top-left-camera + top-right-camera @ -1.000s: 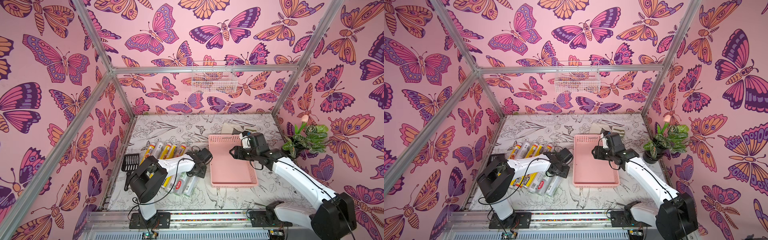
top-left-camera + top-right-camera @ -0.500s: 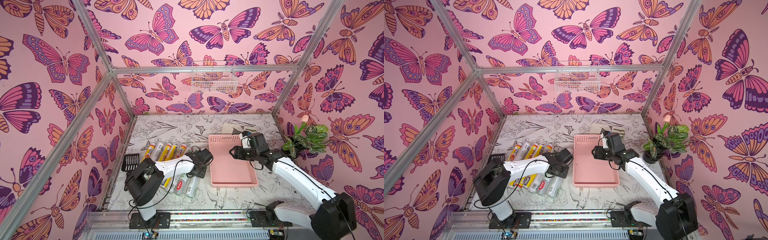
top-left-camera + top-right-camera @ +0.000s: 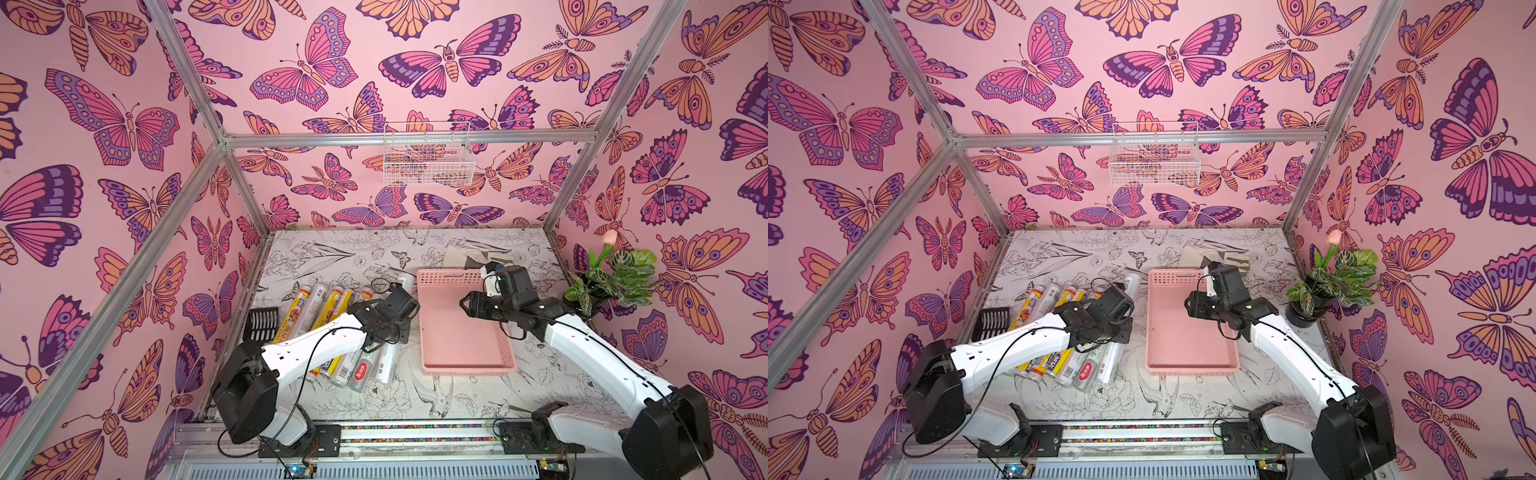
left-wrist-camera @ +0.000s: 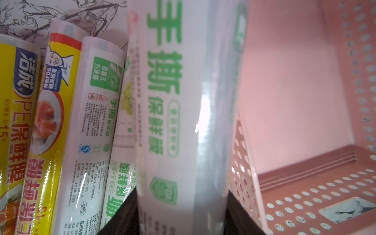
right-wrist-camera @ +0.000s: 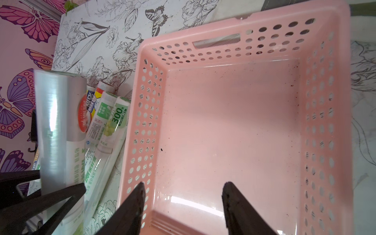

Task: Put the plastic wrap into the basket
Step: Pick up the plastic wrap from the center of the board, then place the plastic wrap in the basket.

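My left gripper point(image 4: 182, 195) is shut on one plastic wrap roll point(image 4: 183, 112), whitish-clear with green print. Its far end point(image 3: 405, 283) pokes out past the gripper point(image 3: 388, 332), just left of the basket. From the right wrist view this roll point(image 5: 59, 122) sits raised above the others. Several more plastic wrap rolls point(image 3: 328, 307), yellow and whitish, lie side by side on the table to its left. The pink basket point(image 3: 469, 368) is empty in both top views point(image 3: 1187, 365). My right gripper point(image 5: 183, 189) hangs open over the basket's floor, holding nothing.
A black slotted scoop point(image 3: 262, 328) lies left of the rolls by the wall. A potted plant point(image 3: 611, 282) stands at the right edge. A folded cloth point(image 3: 469, 257) lies behind the basket. A white wire basket point(image 3: 428, 166) hangs on the back wall.
My left jaws have closed onto the whitish roll beside the basket, and the left arm has lifted it clear of the table. The right arm has barely moved.
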### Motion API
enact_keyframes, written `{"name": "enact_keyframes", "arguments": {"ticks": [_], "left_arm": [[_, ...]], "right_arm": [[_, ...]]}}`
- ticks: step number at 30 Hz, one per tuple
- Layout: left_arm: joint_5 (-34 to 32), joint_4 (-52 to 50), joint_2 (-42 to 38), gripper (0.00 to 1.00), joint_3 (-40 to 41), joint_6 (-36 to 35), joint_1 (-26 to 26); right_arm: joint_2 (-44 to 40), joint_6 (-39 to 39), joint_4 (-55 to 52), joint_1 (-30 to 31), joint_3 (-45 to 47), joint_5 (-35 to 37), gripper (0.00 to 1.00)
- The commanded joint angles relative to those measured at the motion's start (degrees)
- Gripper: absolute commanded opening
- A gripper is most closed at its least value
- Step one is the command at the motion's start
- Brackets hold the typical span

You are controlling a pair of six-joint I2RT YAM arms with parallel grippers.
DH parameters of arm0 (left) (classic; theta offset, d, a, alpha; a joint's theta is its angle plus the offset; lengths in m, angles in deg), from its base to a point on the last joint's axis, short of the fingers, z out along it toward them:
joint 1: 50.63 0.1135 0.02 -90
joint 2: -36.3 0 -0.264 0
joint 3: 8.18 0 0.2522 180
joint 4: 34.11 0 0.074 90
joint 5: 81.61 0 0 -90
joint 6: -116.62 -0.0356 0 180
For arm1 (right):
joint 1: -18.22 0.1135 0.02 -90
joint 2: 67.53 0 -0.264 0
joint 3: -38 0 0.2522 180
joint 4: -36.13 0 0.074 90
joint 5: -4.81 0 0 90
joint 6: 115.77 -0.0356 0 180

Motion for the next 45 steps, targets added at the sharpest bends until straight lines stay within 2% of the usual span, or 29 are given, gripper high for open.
{"name": "enact_keyframes", "arguments": {"ticks": [1, 6, 11, 15, 19, 26, 28, 33, 38, 42, 45], "left_arm": [[1.8, 6.23, -2.16, 0.16, -4.93, 2.13, -0.05], [10.19, 20.36, 1.52, 0.14, -8.08, 6.53, -0.05], [16.74, 31.12, 10.6, 0.12, -13.75, 10.8, 0.22], [22.99, 32.81, 19.1, 0.12, -20.57, 13.71, 0.98], [26.66, 35.67, 25.4, 0.1, -23.47, 19.44, 1.27], [28.85, 37.14, 31.57, 0.07, -25.81, 25.51, 0.92], [28.85, 37.18, 32.51, 0.07, -26.32, 26.41, 0.72], [29.4, 37.27, 35.87, 0.07, -28.61, 28.73, -0.87], [30.87, 37.32, 37.08, 0.05, -29.45, 29.73, -2.76], [28.75, 37.34, 35.27, 0.05, -27.36, 29.17, -3.94], [29.55, 37.23, 35.84, 0.05, -27.68, 29.02, -5.15]], "right_arm": [[-2.61, -2.65, -2.16, 0.35, -2.04, 4.14, 0.64], [-6.23, -4.57, -3.72, 0.01, -1.21, 12.41, 0.67], [-10.36, -5.47, -4.34, -2.95, -0.07, 16.87, 0.7], [-12.19, -5.53, -4.23, -7.78, 0.77, 14.5, 0.71], [-11.83, -4.22, -5.07, -10.66, 0.55, 10.86, 0.71], [-7.79, -1.46, -7.55, -13.79, -0.34, -0.7, 0.67], [-6.25, -0.67, -8.48, -14.44, -0.76, -2.11, 0.67], [-4.32, 0.69, -10.33, -15.04, -1.03, 0.29, 0.67], [-3.52, 0.39, -11.44, -16.02, -0.51, 6.34, 0.68], [-3.61, -0.11, -10.81, -18.09, 0.36, 6.62, 0.68], [-3.49, -0.17, -10.12, -19.45, 1.03, 5.91, 0.69]]}}
